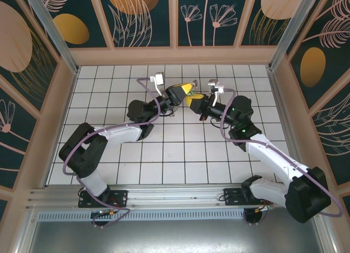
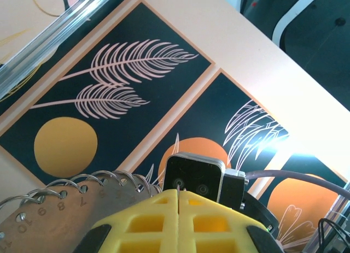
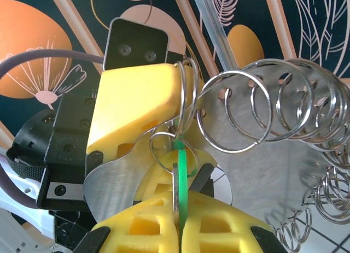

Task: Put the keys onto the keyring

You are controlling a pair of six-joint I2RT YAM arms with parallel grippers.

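1. Left pincer [image 2: 179, 201], closest to its own lens: yellow pads [image 2: 147, 223] pressed together on the plate edge of the keyring [image 2: 52, 209], held up above the tiled table [image 1: 164, 165]. The bite is narrow, so the plate could swivel under a push.
2. 1 small ring [image 3: 170, 152] hangs at the plate's rim, against the tip of the key [image 3: 181, 187]. Cannot tell whether the key is threaded yet. The ring hangs loose, so I judge it may dodge the tip.
3. Key: green, edge-on, upright, clamped in my right pincer [image 3: 179, 223]. It is thin and may pivot, slip or drop to the tiles. With the 2 pincers nose to nose, a hard push risks the pads colliding.
4. Wire loops [image 3: 257, 100] crowd the right side. A neighbouring loop could snag the key.
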